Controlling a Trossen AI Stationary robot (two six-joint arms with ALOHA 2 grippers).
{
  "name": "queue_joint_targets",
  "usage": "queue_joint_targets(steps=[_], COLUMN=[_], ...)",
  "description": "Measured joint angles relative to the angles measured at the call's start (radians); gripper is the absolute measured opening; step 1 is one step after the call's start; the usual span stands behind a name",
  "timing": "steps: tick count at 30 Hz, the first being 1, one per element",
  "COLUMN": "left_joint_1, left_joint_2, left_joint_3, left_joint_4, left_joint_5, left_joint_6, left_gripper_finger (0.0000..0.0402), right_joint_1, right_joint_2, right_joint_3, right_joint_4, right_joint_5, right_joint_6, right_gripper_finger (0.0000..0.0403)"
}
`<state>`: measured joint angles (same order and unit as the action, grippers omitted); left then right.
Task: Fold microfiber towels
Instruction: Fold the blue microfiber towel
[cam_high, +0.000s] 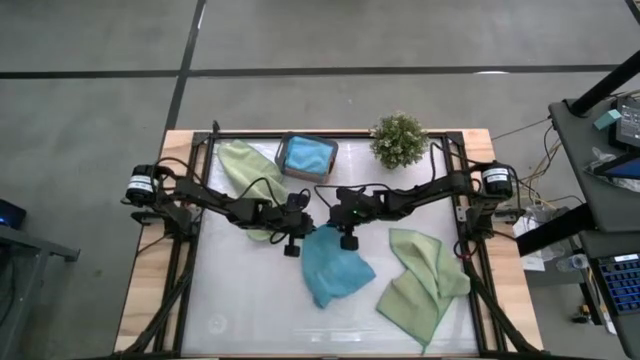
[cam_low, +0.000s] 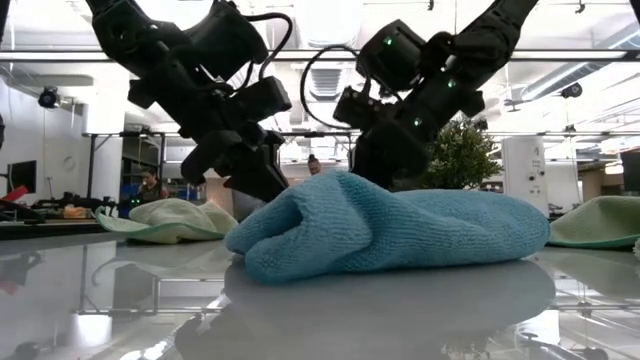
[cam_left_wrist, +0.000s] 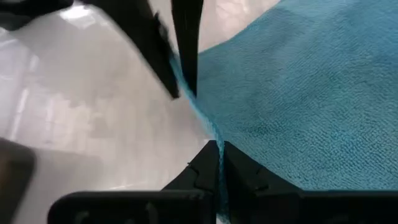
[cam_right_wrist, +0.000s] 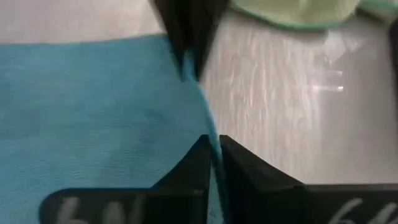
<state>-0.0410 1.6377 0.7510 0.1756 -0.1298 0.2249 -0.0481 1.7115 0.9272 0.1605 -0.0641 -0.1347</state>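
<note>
A teal-blue towel (cam_high: 333, 268) lies bunched in the middle of the table, and it also shows in the low view (cam_low: 390, 235). My left gripper (cam_high: 293, 244) and my right gripper (cam_high: 348, 238) are both at its far edge, close together, each shut on the cloth. A second teal-blue towel (cam_high: 307, 154) lies in the dark tray at the far edge. One sage green towel (cam_high: 420, 285) lies flat at the near right. Another sage green towel (cam_high: 243, 168) lies at the far left, partly under my left arm. No orange towel is in view. My left gripper pinches the teal towel's far edge (cam_left_wrist: 212, 138) between its two fingers, toward the left end of that edge. The edge runs straight on to my right gripper's fingers (cam_left_wrist: 185, 62). The rest of the towel lies heaped on the table. My right gripper pinches the same far edge (cam_right_wrist: 210, 134) between its two fingers, toward the right end. The edge runs straight across to my left gripper's fingers (cam_right_wrist: 186, 43). The body of the towel (cam_low: 400, 240) rests on the table on the near side of the fingers.
A small bushy potted plant (cam_high: 398, 140) stands at the far right, next to the dark tray (cam_high: 287, 168). The white tabletop (cam_high: 240, 300) is bare at the near left. Dark frame rails (cam_high: 190, 250) run along both sides of the table.
</note>
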Motion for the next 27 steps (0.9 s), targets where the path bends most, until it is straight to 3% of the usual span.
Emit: queue_joint_targets(steps=[4, 9, 14, 19, 25, 27], left_joint_1=[0.002, 0.027, 0.054, 0.059, 0.060, 0.061], left_joint_2=[-0.029, -0.127, -0.275, -0.403, -0.482, -0.490], left_joint_3=[0.000, 0.002, 0.002, 0.001, 0.000, -0.003], left_joint_4=[0.000, -0.002, 0.014, 0.072, 0.164, 0.192], left_joint_5=[-0.034, -0.052, 0.008, 0.062, 0.072, 0.072], left_joint_6=[0.048, 0.071, 0.076, 0.097, 0.150, 0.156], left_gripper_finger=[0.0000, 0.0018, 0.0067, 0.0118, 0.0154, 0.0157], right_joint_1=[0.011, 0.008, 0.012, 0.012, 0.020, 0.017], right_joint_2=[-0.066, -0.198, -0.272, -0.274, -0.271, -0.271], right_joint_3=[0.001, 0.096, 0.287, 0.507, 0.699, 0.764], right_joint_4=[-0.046, -0.297, -0.576, -0.808, -0.888, -0.954], right_joint_5=[-0.009, -0.004, -0.028, -0.146, -0.190, -0.263], right_joint_6=[-0.063, -0.110, -0.205, -0.325, -0.448, -0.496], right_gripper_finger=[0.0010, 0.0008, 0.0008, 0.0008, 0.0008, 0.0008])
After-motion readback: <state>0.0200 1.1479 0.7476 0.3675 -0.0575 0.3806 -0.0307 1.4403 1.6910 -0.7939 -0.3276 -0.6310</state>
